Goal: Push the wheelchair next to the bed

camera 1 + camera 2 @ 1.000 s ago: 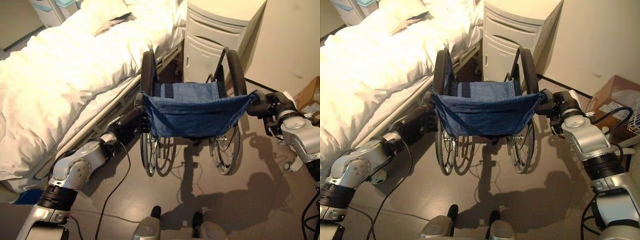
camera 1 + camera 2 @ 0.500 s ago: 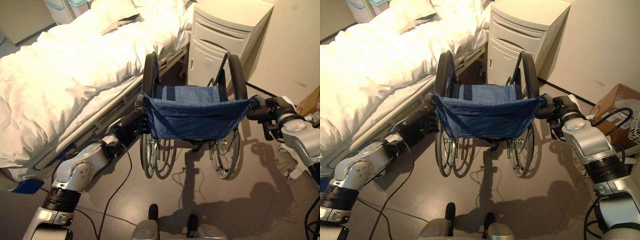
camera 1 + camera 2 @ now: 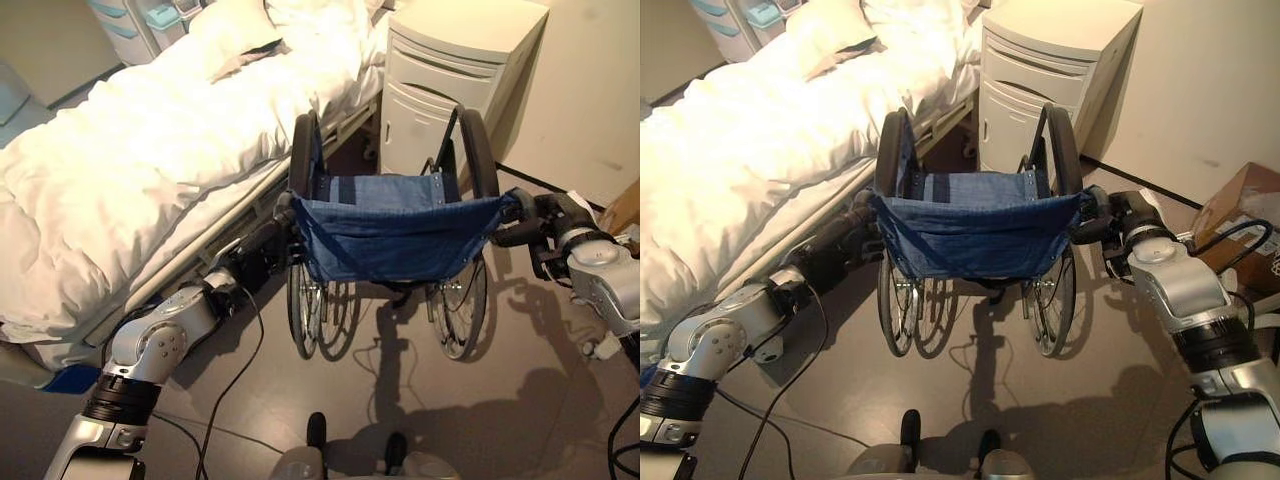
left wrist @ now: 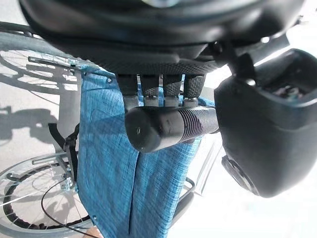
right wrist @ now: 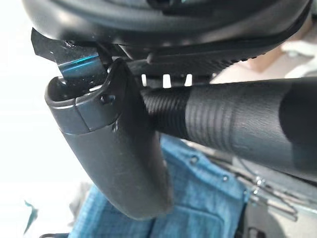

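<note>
A wheelchair (image 3: 392,235) with a blue cloth back stands before me, facing away, its left wheel (image 3: 303,160) close to the side of the bed (image 3: 120,170) with its white duvet. My left hand (image 3: 268,243) is shut on the left push handle (image 4: 168,130); its fingers curl over the ribbed grip in the left wrist view. On the other side, my right hand (image 3: 1118,215) is shut on the right push handle (image 5: 233,126), thumb (image 5: 119,148) wrapped round it.
A cream bedside cabinet (image 3: 455,70) stands just beyond the wheelchair, against the wall. A cardboard box (image 3: 1240,215) sits on the floor at the right. A pillow (image 3: 235,30) lies at the bed's head. Grey floor lies open beneath the chair.
The wheelchair has hardly moved, still near the cabinet and alongside the bed, with both hands still on its handles. The view has shifted only slightly.
</note>
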Robot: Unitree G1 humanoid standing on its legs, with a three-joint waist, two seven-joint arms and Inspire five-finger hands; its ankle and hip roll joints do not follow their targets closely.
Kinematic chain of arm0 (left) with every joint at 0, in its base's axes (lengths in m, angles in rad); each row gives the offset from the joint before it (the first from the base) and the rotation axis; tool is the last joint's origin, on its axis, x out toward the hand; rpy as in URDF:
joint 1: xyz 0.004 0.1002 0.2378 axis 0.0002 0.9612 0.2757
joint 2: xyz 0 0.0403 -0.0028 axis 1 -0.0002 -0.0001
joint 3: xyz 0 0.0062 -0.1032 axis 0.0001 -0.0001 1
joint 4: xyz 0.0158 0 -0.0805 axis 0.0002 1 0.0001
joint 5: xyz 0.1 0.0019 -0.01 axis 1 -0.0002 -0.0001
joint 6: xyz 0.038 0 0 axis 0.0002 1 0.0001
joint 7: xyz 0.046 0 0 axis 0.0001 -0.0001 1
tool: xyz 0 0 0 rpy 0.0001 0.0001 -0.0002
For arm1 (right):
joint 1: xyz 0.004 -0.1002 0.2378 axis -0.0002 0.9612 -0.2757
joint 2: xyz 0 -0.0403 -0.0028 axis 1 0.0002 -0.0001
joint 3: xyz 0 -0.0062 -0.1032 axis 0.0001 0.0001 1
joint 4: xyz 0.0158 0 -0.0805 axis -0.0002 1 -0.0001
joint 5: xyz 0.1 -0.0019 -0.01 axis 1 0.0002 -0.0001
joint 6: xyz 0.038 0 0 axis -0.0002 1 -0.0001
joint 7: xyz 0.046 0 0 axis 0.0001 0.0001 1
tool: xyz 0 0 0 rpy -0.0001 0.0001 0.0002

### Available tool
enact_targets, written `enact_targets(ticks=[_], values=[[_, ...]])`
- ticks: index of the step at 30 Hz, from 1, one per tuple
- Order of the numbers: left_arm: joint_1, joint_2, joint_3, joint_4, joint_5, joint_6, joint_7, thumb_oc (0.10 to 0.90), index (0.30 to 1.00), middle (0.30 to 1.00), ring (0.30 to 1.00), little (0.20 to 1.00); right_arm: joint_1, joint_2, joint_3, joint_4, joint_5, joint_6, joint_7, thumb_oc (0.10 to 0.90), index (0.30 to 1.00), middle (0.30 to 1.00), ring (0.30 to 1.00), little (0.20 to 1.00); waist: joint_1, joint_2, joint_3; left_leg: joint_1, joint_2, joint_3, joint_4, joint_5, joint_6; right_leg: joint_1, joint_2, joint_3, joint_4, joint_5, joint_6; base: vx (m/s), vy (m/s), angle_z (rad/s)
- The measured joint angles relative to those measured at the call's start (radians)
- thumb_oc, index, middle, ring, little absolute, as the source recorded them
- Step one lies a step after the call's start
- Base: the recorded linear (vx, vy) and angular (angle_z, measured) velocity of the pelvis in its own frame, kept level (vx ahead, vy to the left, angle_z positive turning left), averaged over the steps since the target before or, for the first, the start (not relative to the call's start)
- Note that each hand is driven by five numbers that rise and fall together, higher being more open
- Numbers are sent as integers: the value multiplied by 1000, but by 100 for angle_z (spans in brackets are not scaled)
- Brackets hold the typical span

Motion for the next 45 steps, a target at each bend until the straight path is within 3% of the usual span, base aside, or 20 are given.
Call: enact_targets(ticks=[7,13,15,17,20,25,36,41,45], values=[[0,16,4,-1,0,1,11,800,900,900,900,900,3,-1,-11,-9,0,-1,0,800,900,900,900,900,0,5,-3,3,1,8,0,0,0,-2,1,2,0,0,0,0,-2,0],[31,40,38,-20,13,2,10,800,900,900,900,900,80,-2,-92,-73,-3,-1,14,800,900,900,900,900,2,5,-3,3,1,9,-5,0,0,-5,0,3,0,0,0,0,0,0],[55,42,94,-21,14,1,13,800,900,900,900,900,97,-2,-114,-88,-4,-1,20,800,900,900,900,900,3,5,-3,0,1,10,-5,0,0,-10,0,6,0,0,0,0,0,0],[67,50,213,-21,41,-5,32,800,900,900,900,900,120,-6,-138,-98,-4,-1,28,800,900,900,900,900,8,5,-3,-1,1,10,-5,0,0,-10,0,7,0,0,0,8,-6,2],[68,118,376,-20,56,-37,51,800,900,900,900,900,189,-8,-217,-117,-3,-1,33,800,900,900,900,900,28,5,-3,-1,1,10,-5,0,0,-9,-5,29,0,-3,5,13,-18,5],[88,167,505,-18,74,-99,53,800,900,900,900,900,275,-8,-312,-119,0,-9,25,800,900,900,900,900,42,5,-4,2,-18,11,-5,5,15,9,-23,56,0,-13,22,14,-14,21],[177,172,513,-9,72,-102,45,800,900,900,900,900,336,-8,-331,-118,105,-50,-66,800,900,900,900,900,47,-28,-21,2,-27,19,-5,1,21,6,-32,61,0,-13,29,0,-2,0],[193,172,516,-9,69,-102,28,800,900,900,900,900,364,1,-447,-120,165,-102,-126,800,900,900,900,900,48,-30,-22,7,-26,35,-5,1,21,6,-33,76,0,-11,31,0,-20,-6],[215,173,516,-9,69,-102,6,800,900,900,900,900,365,10,-487,-122,193,-136,-206,800,900,900,900,900,45,-50,-36,8,-25,38,-5,1,21,6,-32,79,0,-11,31,2,-12,-2]])
